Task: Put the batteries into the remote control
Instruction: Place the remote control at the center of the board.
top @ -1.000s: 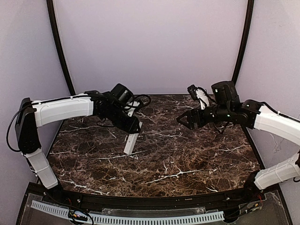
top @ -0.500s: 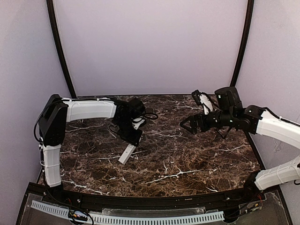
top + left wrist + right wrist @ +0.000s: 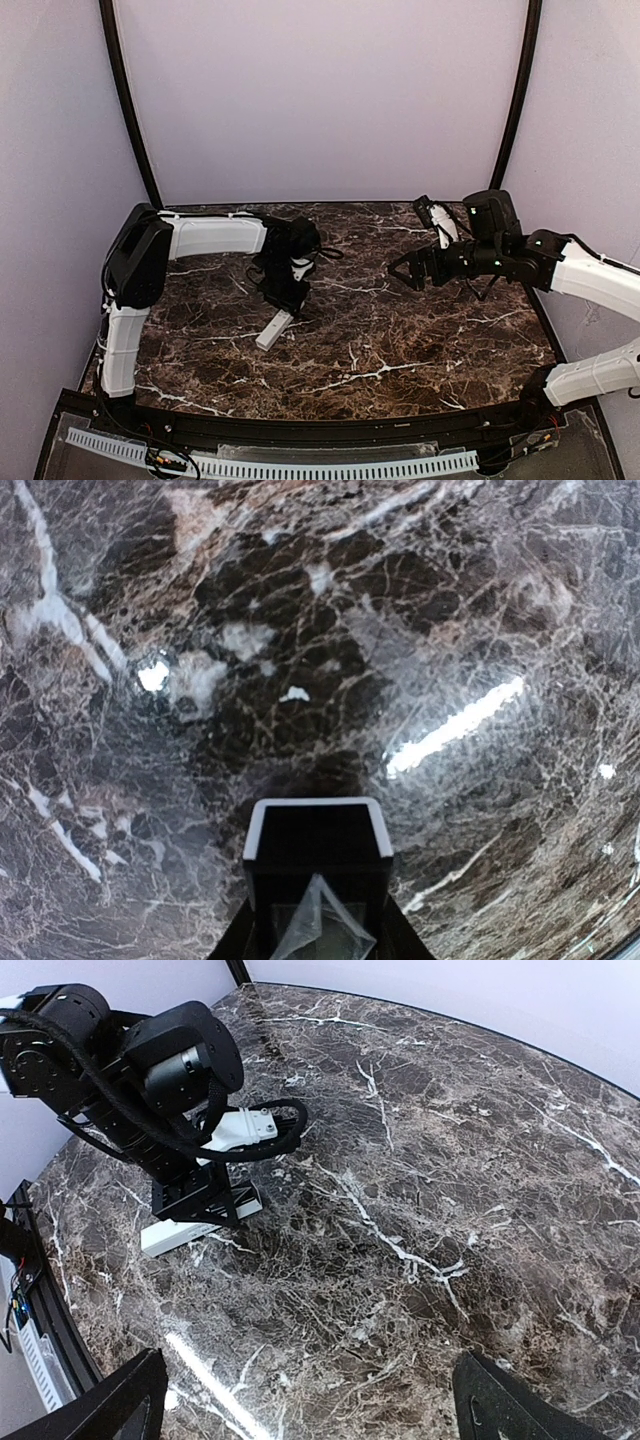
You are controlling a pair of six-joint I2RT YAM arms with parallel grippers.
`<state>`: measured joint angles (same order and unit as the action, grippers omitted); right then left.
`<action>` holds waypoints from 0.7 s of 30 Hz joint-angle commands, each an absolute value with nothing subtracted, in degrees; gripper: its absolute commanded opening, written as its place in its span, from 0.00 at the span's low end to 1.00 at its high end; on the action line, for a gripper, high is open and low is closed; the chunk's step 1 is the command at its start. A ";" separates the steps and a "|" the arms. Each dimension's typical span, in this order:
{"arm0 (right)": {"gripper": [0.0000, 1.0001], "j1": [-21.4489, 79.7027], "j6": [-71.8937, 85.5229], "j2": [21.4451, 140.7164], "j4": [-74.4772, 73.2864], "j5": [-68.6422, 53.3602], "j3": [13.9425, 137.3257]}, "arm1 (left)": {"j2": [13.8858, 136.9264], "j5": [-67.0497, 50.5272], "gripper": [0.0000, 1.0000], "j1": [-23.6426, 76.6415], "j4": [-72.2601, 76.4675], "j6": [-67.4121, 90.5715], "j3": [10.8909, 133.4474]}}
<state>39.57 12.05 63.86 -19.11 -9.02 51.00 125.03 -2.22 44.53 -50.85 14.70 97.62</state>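
Note:
The remote control (image 3: 273, 329), a slim white bar, slants down to the marble at centre left, with my left gripper (image 3: 288, 298) shut on its upper end. In the left wrist view I look along it: a white-rimmed dark end of the remote control (image 3: 318, 835) sits between the left gripper (image 3: 318, 925). The right wrist view shows the remote control (image 3: 175, 1235) low on the tabletop under the left gripper (image 3: 205, 1205). My right gripper (image 3: 405, 272) hovers above the right half of the table, open and holding nothing, its jaws wide in the right gripper (image 3: 310, 1400) view. The batteries are out of view.
The dark marble table (image 3: 400, 340) is walled by purple panels with black posts (image 3: 128, 110) at the back corners. A white perforated strip (image 3: 270, 465) runs along the near edge. Black cables (image 3: 250, 1140) loop off the left wrist.
The left arm has swung down, lowering the remote control to the tabletop. The right gripper has drifted slightly right and opened a little wider.

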 commanded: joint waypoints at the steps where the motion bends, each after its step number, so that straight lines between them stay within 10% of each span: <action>1: 0.98 39.02 11.08 63.48 -17.31 -8.74 50.42 | 127.48 1.22 0.28 44.23 -50.03 15.35 99.08; 11: 0.99 38.91 11.60 63.81 -17.26 -10.43 50.66 | 123.98 0.62 0.88 44.18 -52.89 12.94 102.46; 21: 0.99 38.80 8.84 64.60 -18.23 -11.98 53.41 | 107.45 3.65 1.00 43.93 -48.31 9.71 99.17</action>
